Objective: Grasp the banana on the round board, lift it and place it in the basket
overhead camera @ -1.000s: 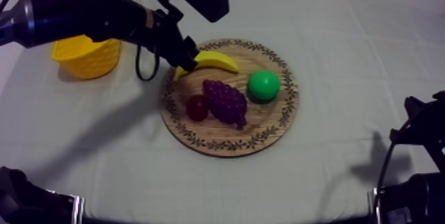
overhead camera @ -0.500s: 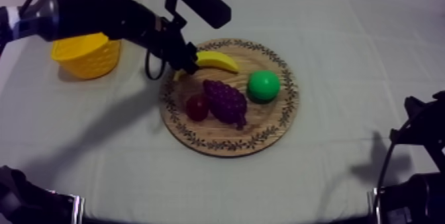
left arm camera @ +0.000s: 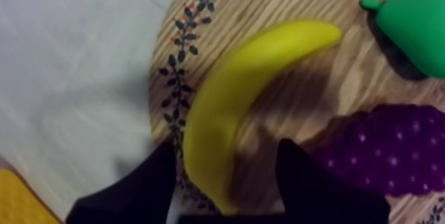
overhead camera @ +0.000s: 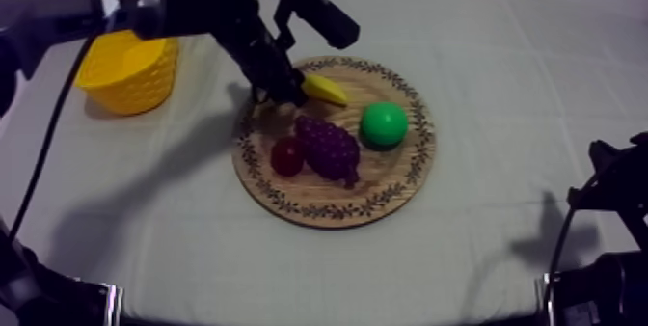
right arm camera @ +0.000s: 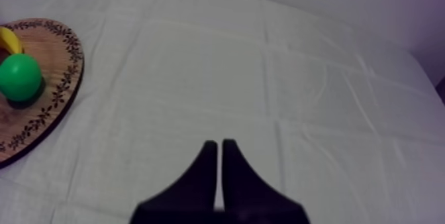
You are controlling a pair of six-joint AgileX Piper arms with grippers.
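The yellow banana (overhead camera: 326, 90) lies on the far left part of the round wooden board (overhead camera: 405, 180). My left gripper (overhead camera: 288, 94) is down at the banana's left end. In the left wrist view its fingers (left arm camera: 153, 177) stand apart, one on each side of the banana (left arm camera: 251, 74), so my left gripper (left arm camera: 226, 150) is open; a gap shows beside the finger nearer the grapes. The yellow basket (overhead camera: 126, 71) stands at the far left of the table. My right gripper (right arm camera: 219, 148) is shut on nothing, low over bare cloth at the right.
On the board with the banana are a green pear (overhead camera: 384, 124), a purple bunch of grapes (overhead camera: 328, 147) and a small red fruit (overhead camera: 286, 155). The pear (left arm camera: 414, 31) and grapes (left arm camera: 391, 150) lie close beside the banana. Bare cloth separates board and basket.
My left arm has swung to the right and come down, so its open fingers now straddle the banana's left end. The fruit and my right arm have not moved.
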